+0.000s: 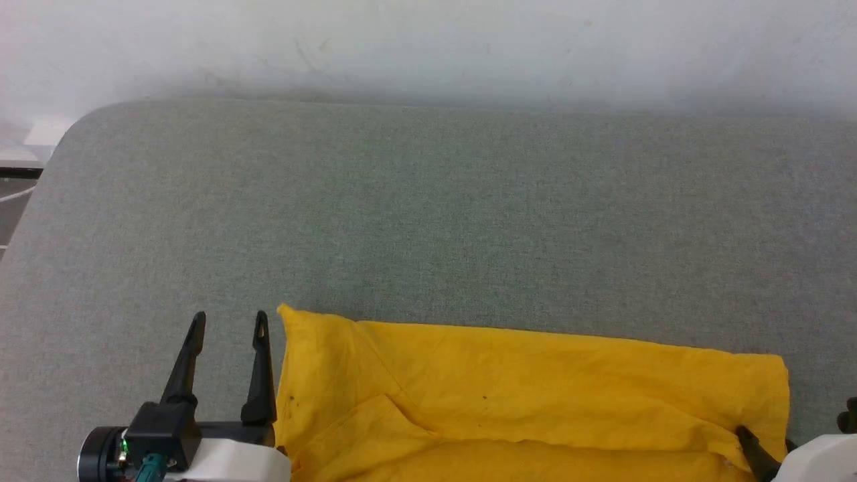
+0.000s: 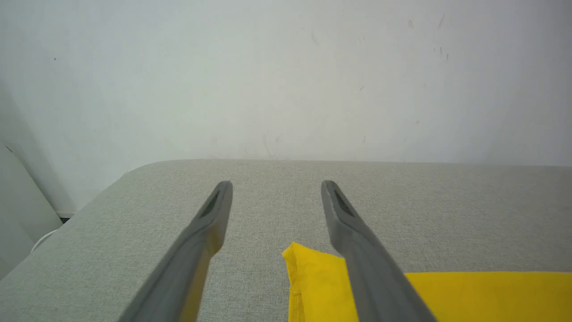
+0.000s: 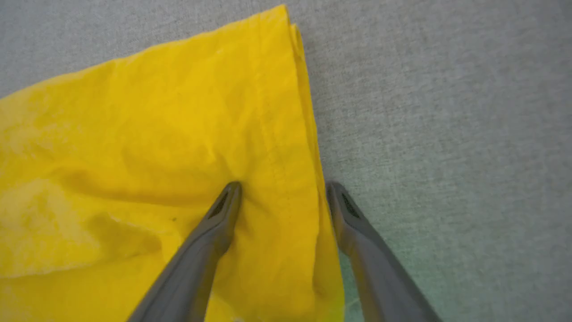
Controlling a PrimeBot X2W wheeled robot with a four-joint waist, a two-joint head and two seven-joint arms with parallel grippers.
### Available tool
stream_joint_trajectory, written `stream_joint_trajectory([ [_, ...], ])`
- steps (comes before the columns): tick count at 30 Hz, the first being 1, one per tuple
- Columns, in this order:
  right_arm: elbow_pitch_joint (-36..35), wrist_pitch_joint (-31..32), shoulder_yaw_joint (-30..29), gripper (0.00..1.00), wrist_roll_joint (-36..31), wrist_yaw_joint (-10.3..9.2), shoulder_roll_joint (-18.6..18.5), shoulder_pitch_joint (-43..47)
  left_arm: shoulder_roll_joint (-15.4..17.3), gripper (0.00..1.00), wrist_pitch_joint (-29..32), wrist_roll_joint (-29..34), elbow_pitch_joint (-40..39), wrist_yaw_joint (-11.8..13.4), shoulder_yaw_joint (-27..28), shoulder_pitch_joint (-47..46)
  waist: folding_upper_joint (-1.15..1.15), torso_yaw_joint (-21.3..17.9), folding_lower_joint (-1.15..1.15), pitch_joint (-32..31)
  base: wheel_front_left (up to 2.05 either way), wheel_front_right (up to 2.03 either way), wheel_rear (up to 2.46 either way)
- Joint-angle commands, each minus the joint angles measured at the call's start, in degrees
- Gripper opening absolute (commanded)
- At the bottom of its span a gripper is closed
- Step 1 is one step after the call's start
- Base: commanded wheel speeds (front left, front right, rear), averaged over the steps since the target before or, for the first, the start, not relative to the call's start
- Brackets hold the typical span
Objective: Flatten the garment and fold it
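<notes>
The garment (image 1: 535, 388) is plain bright yellow cloth lying folded and creased on the grey padded surface, low in the head view and cut off by its bottom edge. My left gripper (image 1: 229, 321) stands open just left of the garment's left corner, with nothing between its fingers. In the left wrist view the garment (image 2: 469, 295) corner shows low between that gripper's open fingers, ahead of and below them. My right gripper (image 3: 282, 188) is open and straddles the hemmed right edge of the garment (image 3: 156, 134). One finger presses on the cloth and the other is on the grey surface beside it. In the head view the right gripper (image 1: 793, 420) sits at the garment's right end.
The grey padded surface (image 1: 428, 201) stretches far beyond the garment to a white wall (image 1: 428, 47). Its back left corner is rounded. Past that corner, a white cable (image 1: 17, 194) and a pale object lie lower down.
</notes>
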Motion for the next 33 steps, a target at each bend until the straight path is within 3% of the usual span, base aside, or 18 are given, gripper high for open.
stream_joint_trajectory([
  [1,2.36,0.20,1.31,1.00,0.83,-0.04,0.78,-0.50,-0.67,1.00,-0.27,1.17,0.53,-0.98,0.70,-0.95,0.00,0.40,0.00,0.73,0.00,0.00,0.00],
  [2,3.04,0.39,1.77,1.00,1.39,-0.04,0.81,-0.57,-0.81,1.00,-0.27,1.56,0.80,-1.52,0.77,-1.13,0.00,0.46,0.00,0.91,0.00,0.00,0.00],
  [3,3.68,0.82,2.29,0.49,2.02,-0.04,0.84,-0.57,-0.89,1.00,-0.27,2.03,1.03,-2.07,0.74,-1.36,0.00,0.54,0.00,1.17,0.00,0.00,0.00],
  [4,4.18,1.13,2.83,0.11,2.48,-0.04,0.86,-0.57,-1.07,1.00,-0.27,2.44,1.23,-2.46,0.79,-1.60,0.00,0.59,0.00,1.35,0.00,0.00,0.00],
  [5,4.51,1.30,3.57,0.00,2.70,-0.04,0.83,-0.49,-1.37,1.00,-0.27,2.68,1.42,-2.78,0.87,-1.83,0.00,0.64,0.00,1.54,0.00,0.00,0.00],
  [13,4.33,-1.22,4.73,0.00,3.50,-0.04,-0.91,-1.62,-2.70,1.00,-0.27,4.40,3.34,-5.32,1.34,-1.69,0.00,-0.16,0.00,0.86,0.00,0.00,0.00],
  [25,8.75,-5.74,-4.84,0.00,-2.43,-0.04,-8.91,-4.40,-4.07,1.00,-0.27,5.73,4.03,-6.72,2.56,-0.96,0.00,-0.62,0.00,-1.26,0.00,0.00,0.00],
  [29,9.21,-5.23,-4.56,0.00,-2.20,-0.04,-10.66,-3.80,-4.60,1.00,-0.27,6.12,4.33,-7.12,2.75,-0.32,0.00,-0.82,0.00,-2.31,0.00,0.00,0.00],
  [33,5.21,-2.63,-2.26,0.00,0.27,-0.04,-10.81,-1.64,-5.03,1.00,-0.27,6.25,4.60,-7.46,3.18,0.47,0.00,-0.93,0.00,-3.71,0.00,0.00,0.00],
])
